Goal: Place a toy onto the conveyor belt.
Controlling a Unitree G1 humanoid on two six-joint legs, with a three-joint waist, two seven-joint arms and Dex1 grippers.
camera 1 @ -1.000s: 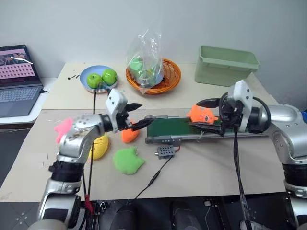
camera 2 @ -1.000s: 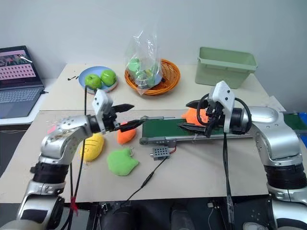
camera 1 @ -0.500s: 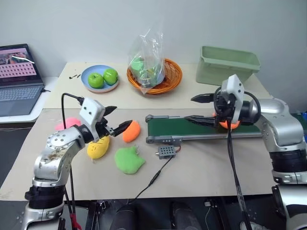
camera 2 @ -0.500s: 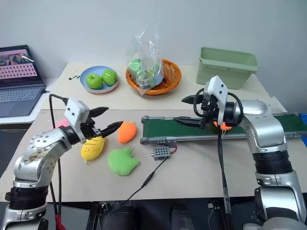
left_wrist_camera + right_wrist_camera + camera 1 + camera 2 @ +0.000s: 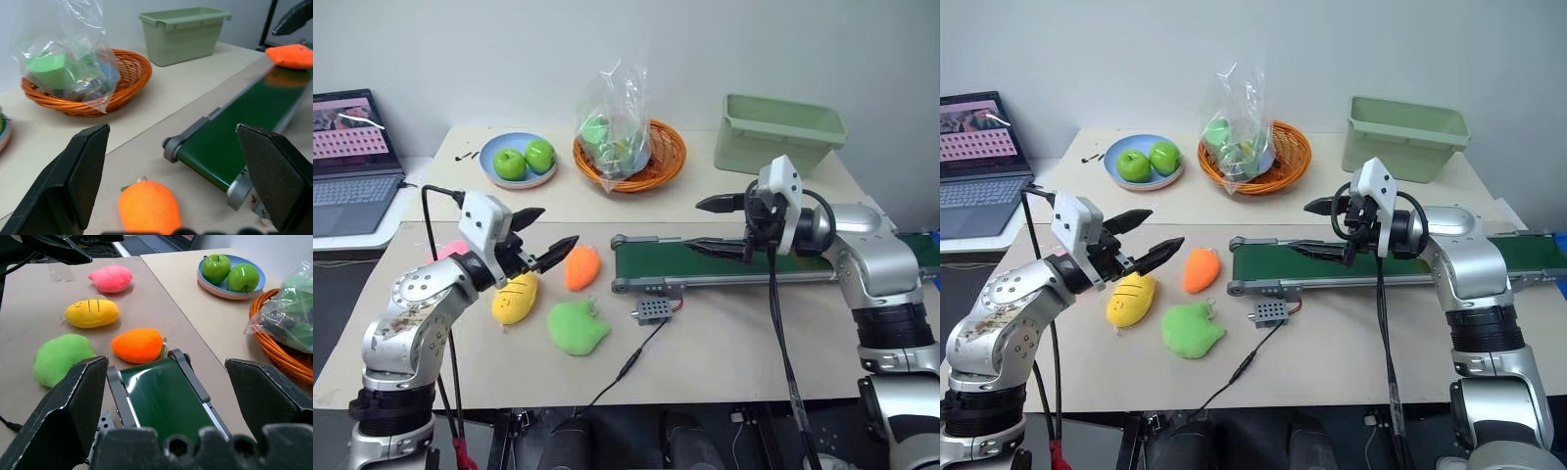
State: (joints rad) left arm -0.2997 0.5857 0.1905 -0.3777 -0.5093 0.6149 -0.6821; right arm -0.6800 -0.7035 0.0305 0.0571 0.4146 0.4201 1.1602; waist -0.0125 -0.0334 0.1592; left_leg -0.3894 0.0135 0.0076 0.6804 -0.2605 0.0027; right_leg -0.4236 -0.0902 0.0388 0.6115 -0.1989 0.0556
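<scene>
Right end effector (image 5: 1317,230) open and empty above the conveyor belt (image 5: 234,132), left end effector (image 5: 1146,235) open too — the toy (image 5: 292,55) already lies on the belt, likely light, soft, squashy — pinch its middle if regrasping.

We see bare tabletop (image 5: 734,333) in front of the conveyor belt (image 5: 705,261), broken by a small grey box (image 5: 652,310) and its black cable (image 5: 626,370) just beside the belt's left end. The belt's near stretch lies bare between the right gripper's (image 5: 720,225) spread fingers; the toy (image 5: 289,55) sits on it farther along. Left of the belt, plush toys crowd the table: orange teardrop (image 5: 581,267), yellow oval (image 5: 515,299), green one (image 5: 575,327), pink one (image 5: 110,277) (gaps between them are narrow). Behind stand a plate (image 5: 499,174), basket (image 5: 656,162) and bin (image 5: 781,130).
</scene>
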